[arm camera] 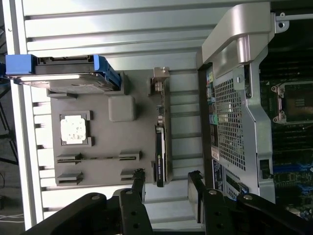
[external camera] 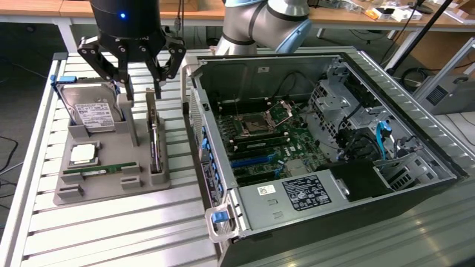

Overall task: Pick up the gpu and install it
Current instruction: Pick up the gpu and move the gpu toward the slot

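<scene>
Hand (external camera: 142,93) (spread wide) hovers, seemingly just above the gpu (external camera: 153,139).

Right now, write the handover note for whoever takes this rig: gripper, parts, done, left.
Gripper: open, holding nothing, hanging above the gray holder with its fingers either side of the gpu's line.
Gpu: stands on edge in its slot in the holder, beside the open computer case.
Also on the holder: hard drive, RAM stick.
Done: nothing of the job shows as done.
Left: gpu not yet gripped, not yet lifted, not yet on the motherboard.
</scene>
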